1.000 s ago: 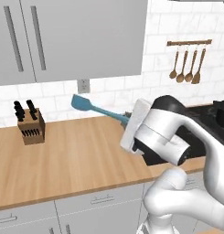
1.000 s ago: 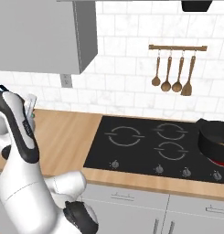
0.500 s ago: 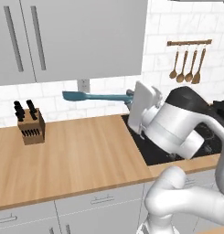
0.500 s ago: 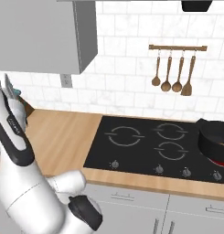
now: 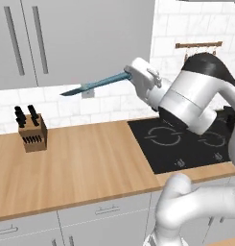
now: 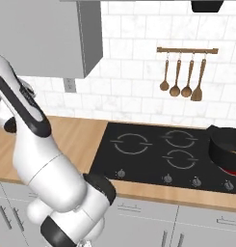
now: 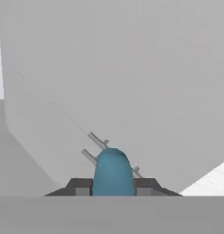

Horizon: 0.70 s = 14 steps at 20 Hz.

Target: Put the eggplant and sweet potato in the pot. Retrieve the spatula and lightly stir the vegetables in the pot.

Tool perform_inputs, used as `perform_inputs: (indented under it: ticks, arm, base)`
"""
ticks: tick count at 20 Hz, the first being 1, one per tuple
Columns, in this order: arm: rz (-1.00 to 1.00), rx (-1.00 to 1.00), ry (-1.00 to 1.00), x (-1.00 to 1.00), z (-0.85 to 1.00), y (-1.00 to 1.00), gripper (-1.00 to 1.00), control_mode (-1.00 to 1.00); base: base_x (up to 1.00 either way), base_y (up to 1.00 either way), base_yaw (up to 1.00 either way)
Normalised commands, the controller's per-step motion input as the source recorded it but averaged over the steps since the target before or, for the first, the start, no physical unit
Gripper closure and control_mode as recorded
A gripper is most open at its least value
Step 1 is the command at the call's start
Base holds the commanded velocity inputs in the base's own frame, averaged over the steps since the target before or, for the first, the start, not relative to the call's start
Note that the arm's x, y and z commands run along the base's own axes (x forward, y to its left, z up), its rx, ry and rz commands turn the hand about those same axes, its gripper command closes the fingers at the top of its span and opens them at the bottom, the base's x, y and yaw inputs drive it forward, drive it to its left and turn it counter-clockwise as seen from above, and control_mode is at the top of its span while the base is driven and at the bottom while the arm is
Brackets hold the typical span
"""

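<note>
My gripper [image 5: 128, 76] is shut on the handle end of the light-blue spatula [image 5: 92, 85]. It holds the spatula high above the counter, blade pointing left in front of the wall cabinets. In the hand view the spatula's handle [image 7: 112, 170] stands between the two dark fingertips, so the gripper [image 7: 112, 185] is closed on it. The black pot [image 6: 227, 148] sits on the hob's right burner, far to the right of the gripper. A bit of the eggplant shows in the pot; the sweet potato is hidden from these views.
A knife block [image 5: 31, 133] stands on the wooden counter [image 5: 85, 163] at the left. The black hob [image 6: 153, 157] lies to the right. Wooden spoons and a spatula hang on a wall rail [image 6: 186, 72]. Grey wall cabinets [image 5: 66, 38] are close behind the spatula.
The arm has lifted, carrying the spatula from low over the counter up in front of the cabinets. The grip on it has stayed shut.
</note>
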Motion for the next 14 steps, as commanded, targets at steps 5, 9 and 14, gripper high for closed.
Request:
perform_inputs:
  ticks: [5, 9, 14]
  arm:
    - [-0.03, -0.07, -0.14, -0.15, 0.95, -0.52, 1.0, -1.0]
    - [-0.16, -0.03, -0.01, -0.08, 0.46, -0.79, 1.0, -1.0]
    - [-0.3, -0.29, -0.11, 0.0, 0.07, -0.54, 1.0, -1.0]
  base:
    - [0.0, 0.0, 0.0]
    - [0.0, 0.0, 0.0]
    - [0.0, 0.0, 0.0]
